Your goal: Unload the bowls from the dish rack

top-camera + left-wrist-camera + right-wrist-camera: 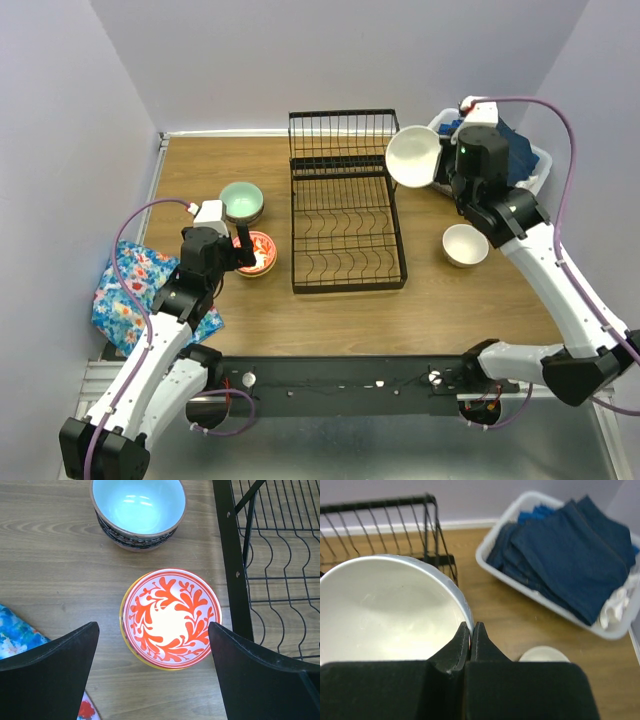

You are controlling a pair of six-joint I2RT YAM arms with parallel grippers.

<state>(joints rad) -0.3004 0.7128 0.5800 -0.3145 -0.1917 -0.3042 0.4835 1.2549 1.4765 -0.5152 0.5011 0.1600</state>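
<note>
While pinching rim of white bowl point(385, 610), tilted and aloft just right of dish rack point(347, 288) raised shelf: right gripper point(470, 630) clenched | left gripper point(152, 627) released, spread above red-patterned bowl point(170, 617) on bench point(450, 300) left of rack | mint-green bowl point(241, 199) behind it | pale bowl point(465, 244) on bench right of rack

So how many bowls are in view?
6, maybe more hidden in stacks: white bowl in right gripper; cream bowl right of dish rack; left of it, mint bowl atop a dark bowl, red-patterned bowl atop a yellow bowl.
</note>
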